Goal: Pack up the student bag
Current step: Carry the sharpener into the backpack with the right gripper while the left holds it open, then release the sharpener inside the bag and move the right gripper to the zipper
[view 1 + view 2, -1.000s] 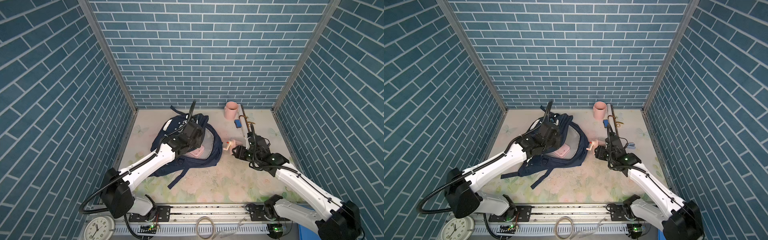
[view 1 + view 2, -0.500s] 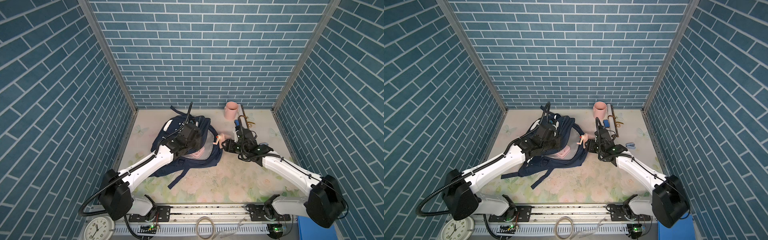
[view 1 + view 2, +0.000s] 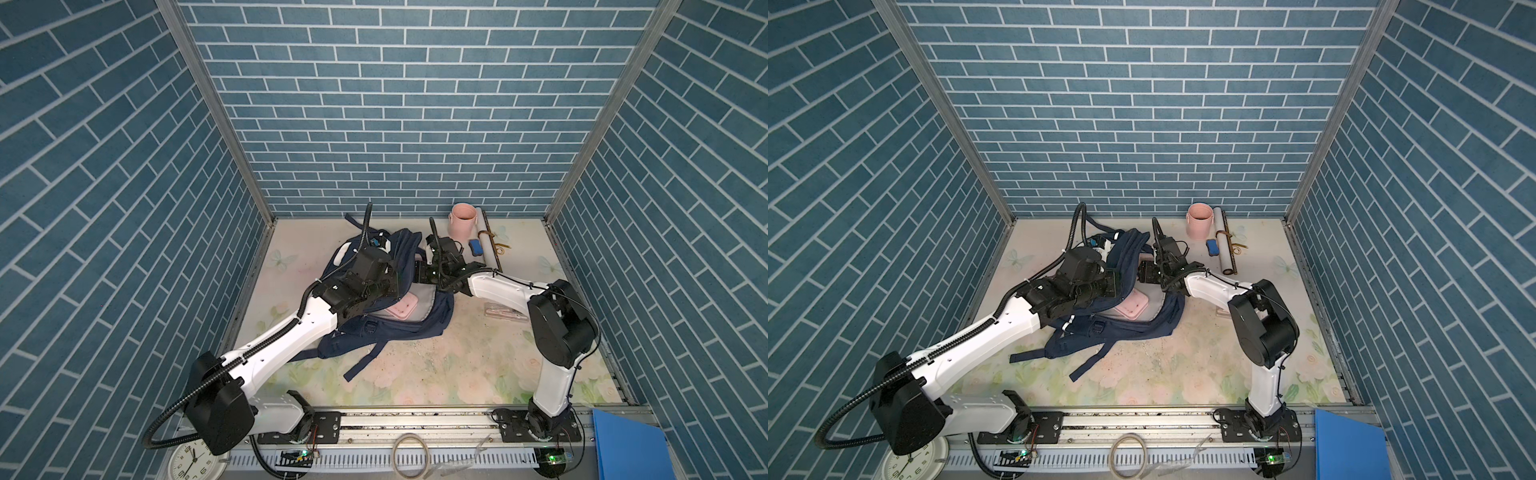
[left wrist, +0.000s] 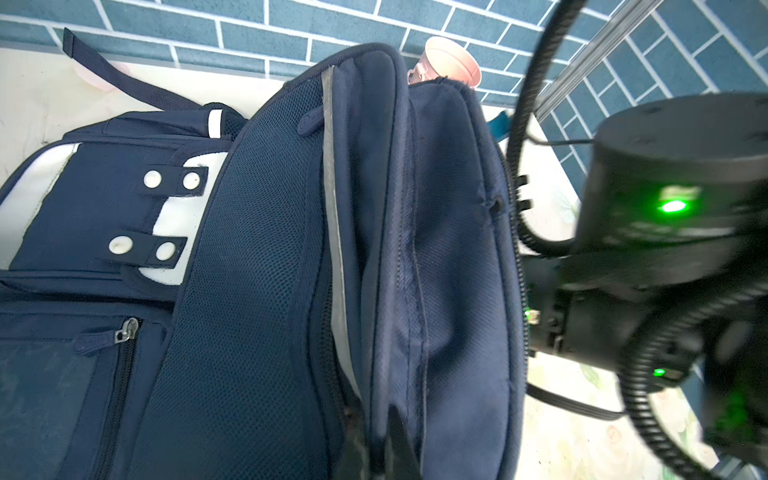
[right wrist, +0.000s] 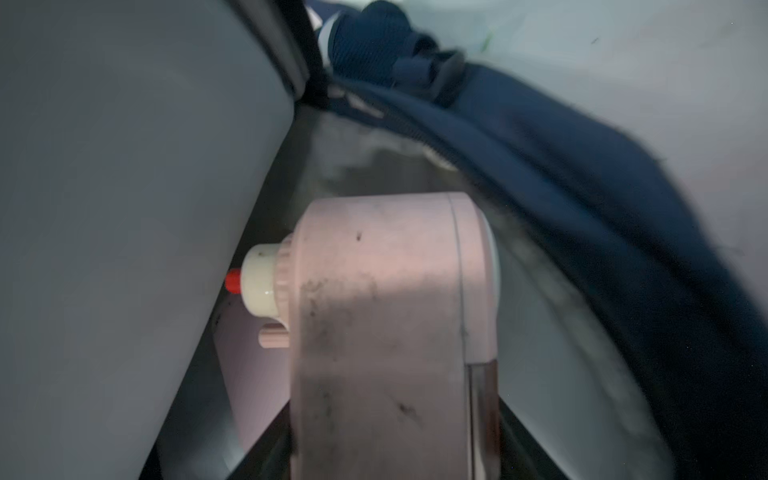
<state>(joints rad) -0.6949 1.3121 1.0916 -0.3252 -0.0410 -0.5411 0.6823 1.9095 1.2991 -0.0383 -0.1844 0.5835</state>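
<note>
The student bag [image 3: 399, 330] is lying open on the desk [image 3: 436, 374], the left tool [image 4: 382, 453] clamping shut on its raised flap. The right wrist view is showing the right tool [image 5: 395, 440], inside the bag's mouth, gripping a pink pencil sharpener [image 5: 382, 311] between widely parted jaws.

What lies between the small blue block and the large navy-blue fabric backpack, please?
The right arm's black wrist lies there, between the small blue block and the navy-blue fabric backpack; both top views show it.
</note>
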